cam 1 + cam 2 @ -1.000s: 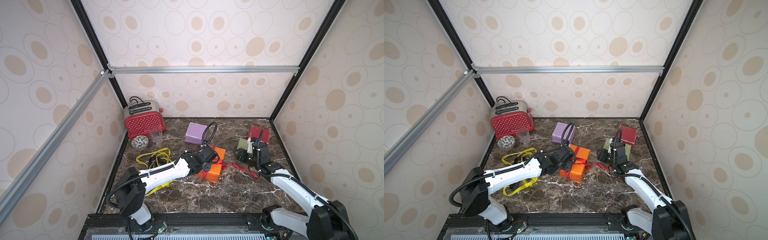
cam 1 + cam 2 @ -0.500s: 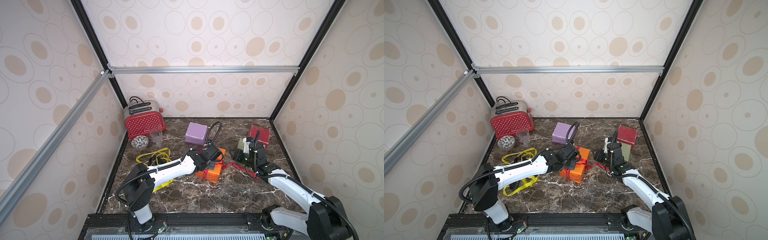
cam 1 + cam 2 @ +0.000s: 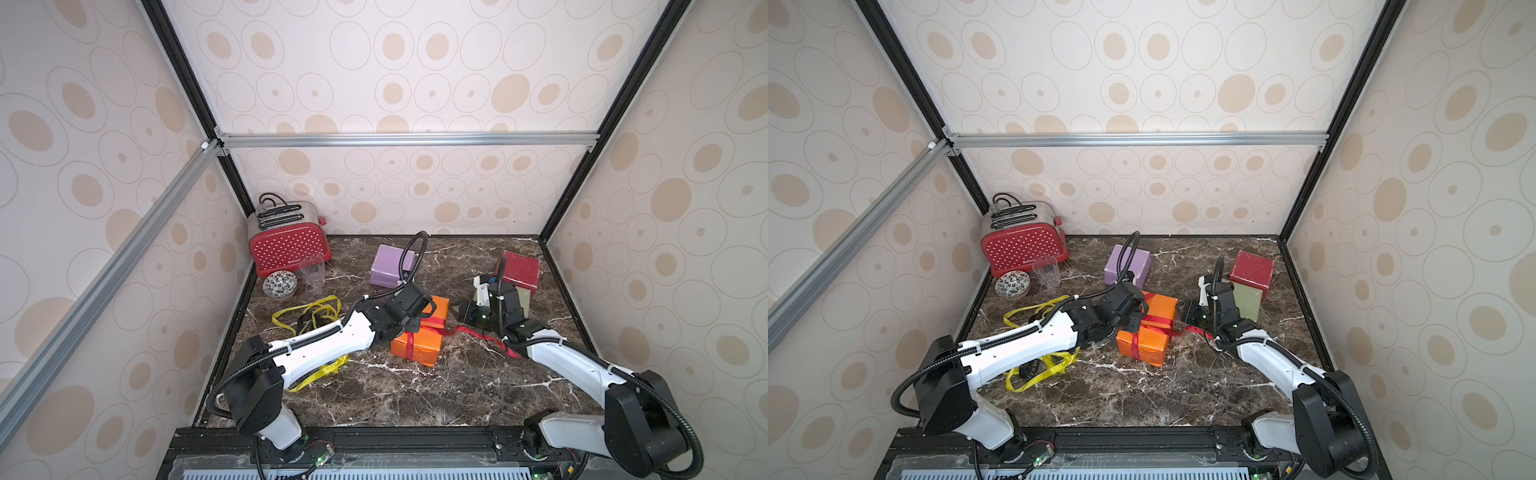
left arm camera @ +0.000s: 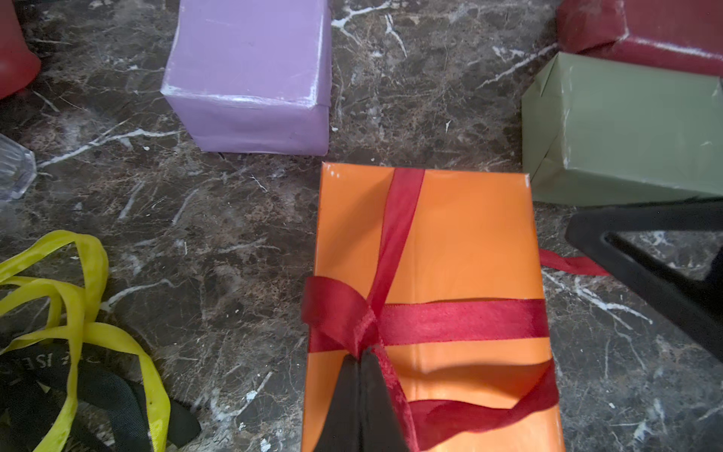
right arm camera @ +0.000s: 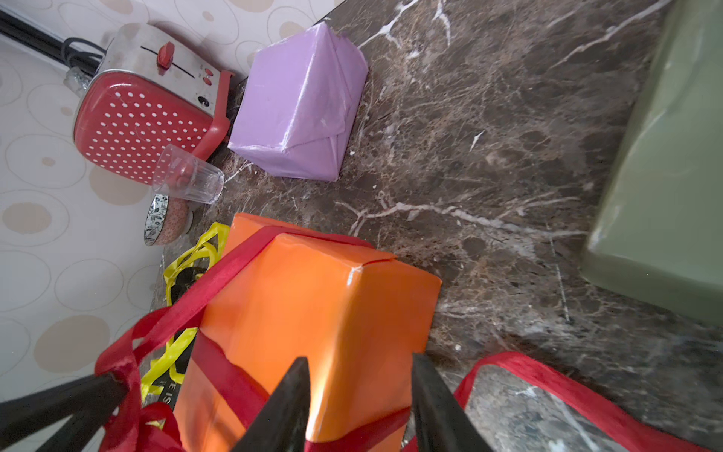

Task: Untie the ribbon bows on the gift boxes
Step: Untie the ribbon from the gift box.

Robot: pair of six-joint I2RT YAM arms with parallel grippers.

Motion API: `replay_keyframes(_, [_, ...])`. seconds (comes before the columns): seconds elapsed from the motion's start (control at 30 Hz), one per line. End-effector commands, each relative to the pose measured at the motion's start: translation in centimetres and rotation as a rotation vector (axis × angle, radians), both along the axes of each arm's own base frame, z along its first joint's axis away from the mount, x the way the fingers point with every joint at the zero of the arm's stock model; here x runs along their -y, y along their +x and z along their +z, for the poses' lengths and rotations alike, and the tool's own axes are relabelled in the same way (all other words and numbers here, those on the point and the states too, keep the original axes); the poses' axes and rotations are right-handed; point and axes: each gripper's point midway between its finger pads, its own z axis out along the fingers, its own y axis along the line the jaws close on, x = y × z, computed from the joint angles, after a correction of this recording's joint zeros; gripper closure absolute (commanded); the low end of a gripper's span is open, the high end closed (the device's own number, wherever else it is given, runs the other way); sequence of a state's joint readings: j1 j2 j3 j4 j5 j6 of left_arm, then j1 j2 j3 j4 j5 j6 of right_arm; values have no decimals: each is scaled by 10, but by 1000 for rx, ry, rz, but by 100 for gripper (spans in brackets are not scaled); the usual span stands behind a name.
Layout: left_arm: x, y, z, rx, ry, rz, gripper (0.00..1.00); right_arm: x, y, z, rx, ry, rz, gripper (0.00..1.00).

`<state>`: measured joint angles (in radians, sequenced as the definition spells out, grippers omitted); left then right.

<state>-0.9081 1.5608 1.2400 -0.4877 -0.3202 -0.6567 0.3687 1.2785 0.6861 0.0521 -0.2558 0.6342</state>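
At the middle of the table (image 4: 234,235), our left pincer (image 4: 362,352) is pinched shut on the red ribbon (image 4: 461,319) at its knot atop the orange box (image 4: 469,235), while our right pincer (image 5: 360,358) stands partly open and empty beside it, so a pull may drag the unheld box along.

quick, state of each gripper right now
Left gripper: shut on the red ribbon by the knot on the orange box.
Right gripper: open, jaws apart at the orange box's end.
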Motion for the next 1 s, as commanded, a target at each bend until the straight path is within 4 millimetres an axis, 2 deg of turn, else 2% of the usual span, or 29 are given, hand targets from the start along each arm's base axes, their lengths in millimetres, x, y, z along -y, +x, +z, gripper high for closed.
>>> replay_keyframes(0.0, [-7,5,14,30,-27,21,100,-13,2,9,20,12,57,56])
replay_keyframes(0.1, [-6,6,22,44,-39,3,100,-22,0,12,33,13,96,56])
replay_keyframes(0.33, [-10,14,39,67,-78,5,90,-45,-7,17,58,1,194,56])
replay_keyframes(0.6, [-26,40,45,75,-94,98,87,-50,-7,13,41,-3,213,56])
replay_keyframes(0.73, [-29,47,45,49,-103,113,74,-49,-7,13,39,-5,211,55])
replay_keyframes(0.83, [-15,45,37,-5,-103,53,60,-49,-7,13,39,-6,210,55])
replay_keyframes(0.97, [2,37,4,-161,-33,-19,56,-49,-7,12,32,-7,209,55])
